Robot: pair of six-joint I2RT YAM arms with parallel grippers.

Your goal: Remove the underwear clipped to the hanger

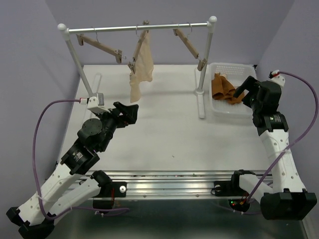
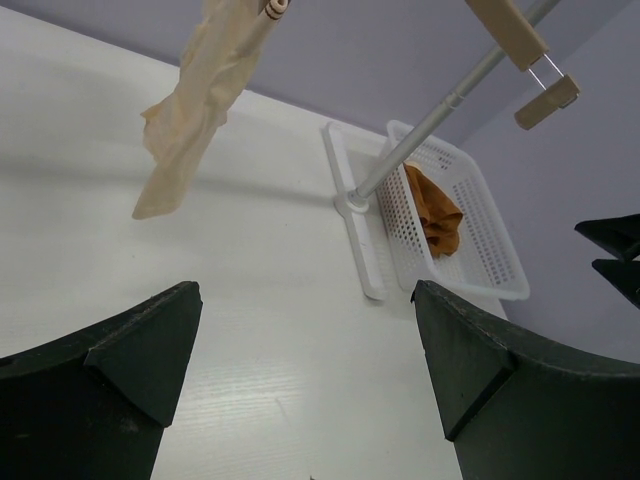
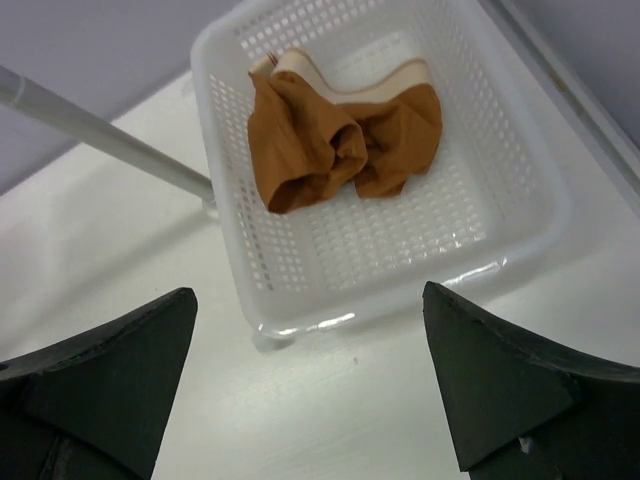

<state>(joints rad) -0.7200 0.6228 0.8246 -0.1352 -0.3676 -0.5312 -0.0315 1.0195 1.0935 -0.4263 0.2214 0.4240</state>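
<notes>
The rust-brown underwear point(image 1: 223, 87) lies crumpled in the white basket point(image 1: 234, 110), clipped to nothing. In the right wrist view the underwear point(image 3: 340, 140) fills the basket's far half. My right gripper point(image 1: 242, 94) hovers by the basket's near right side, open and empty point(image 3: 308, 292). The wooden hanger point(image 1: 189, 44) at the rail's right end is bare; its clip point(image 2: 545, 95) shows in the left wrist view. My left gripper point(image 1: 132, 112) is open and empty over the table's left middle point(image 2: 305, 290), and points toward the basket point(image 2: 470, 240).
Pale cream underwear point(image 1: 141, 67) hangs from the middle hanger point(image 1: 142, 37). Another bare hanger point(image 1: 99, 46) hangs at the left. The rack's rail point(image 1: 139, 28) spans the back; its right post and foot point(image 1: 201, 94) stand just left of the basket.
</notes>
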